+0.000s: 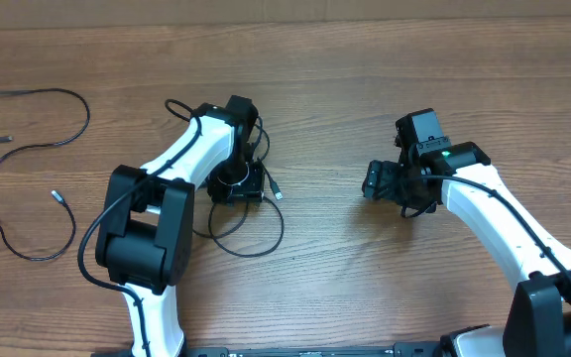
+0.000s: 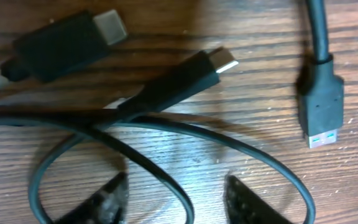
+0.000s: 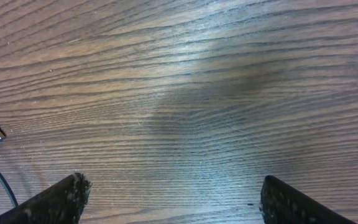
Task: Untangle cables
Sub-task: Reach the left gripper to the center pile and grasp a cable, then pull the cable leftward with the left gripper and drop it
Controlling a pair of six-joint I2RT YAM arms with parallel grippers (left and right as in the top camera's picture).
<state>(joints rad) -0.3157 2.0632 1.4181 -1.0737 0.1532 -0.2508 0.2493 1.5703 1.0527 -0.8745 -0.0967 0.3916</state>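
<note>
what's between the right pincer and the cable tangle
Only bare table between the right pincer and the cables, clearest in the overhead view.

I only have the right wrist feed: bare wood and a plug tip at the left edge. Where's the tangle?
Observer: The tangle lies beneath the left claw, to the left of your right claw.
Operator: Is the left claw gripping it?
Observer: No. Its fingers stand open over a cable loop.
Operator: Any cable lying apart from the bunch?
Observer: A thin cable lies alone in loose curves on the left side of the table.
</note>
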